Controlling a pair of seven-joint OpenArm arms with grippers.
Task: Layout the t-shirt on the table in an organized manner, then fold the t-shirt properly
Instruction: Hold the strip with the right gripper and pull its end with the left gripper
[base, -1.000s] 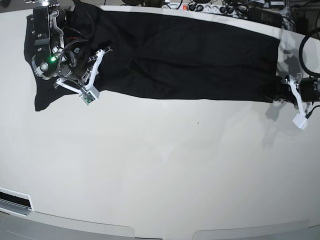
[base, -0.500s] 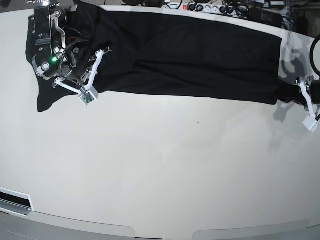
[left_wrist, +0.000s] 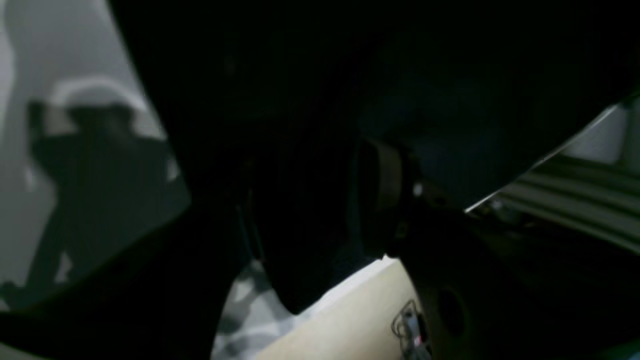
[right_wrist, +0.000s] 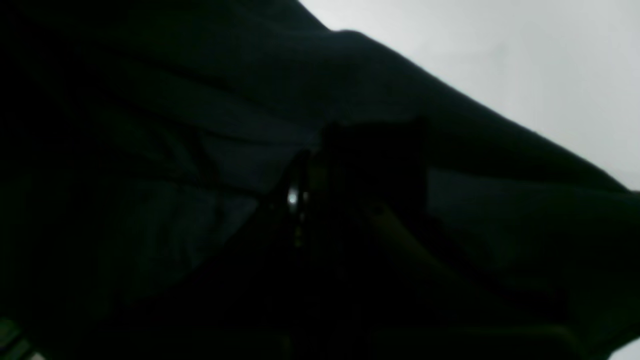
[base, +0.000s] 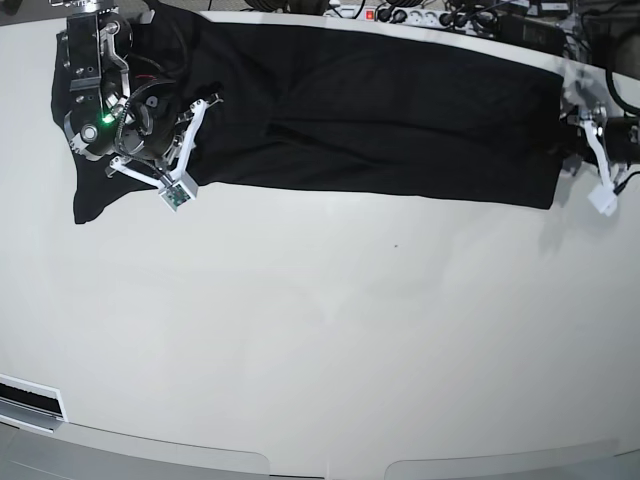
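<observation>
worktop (base: 320, 340): big glossy white surface, fills most of the base view; lower two thirds bare; curved front edge along the bottom of the frame.
t-shirt (base: 380, 110): black cloth, lying as a long band across the top of the base view, from upper left to upper right; far long edge near the worktop's back edge; a few diagonal creases near the middle; lower left corner hangs lower than the rest of the near edge.
t-shirt, wrist views: fills most of the right wrist view (right_wrist: 150, 150), dark, soft folds, pale worktop only at upper right; in the left wrist view (left_wrist: 300, 100) it covers the top and centre, very dark.
right arm (base: 95, 90): upper left of base view, black body with green light, sitting over the shirt's left end.
right end effector (base: 140, 150): clenched, buried in black cloth in its wrist view; whether it pinches the fabric, cannot tell.
left arm (base: 612, 140): right edge of base view, white bracket by the shirt's right end.
left end effector (base: 572, 150): at the shirt's right edge in the base view; wrist view very dark, jaws partly open.
cables and power strip (base: 420, 15): behind the worktop, top edge of base view.
dark speck (base: 396, 245): on the bare worktop, just below the shirt's near edge, centre right.
</observation>
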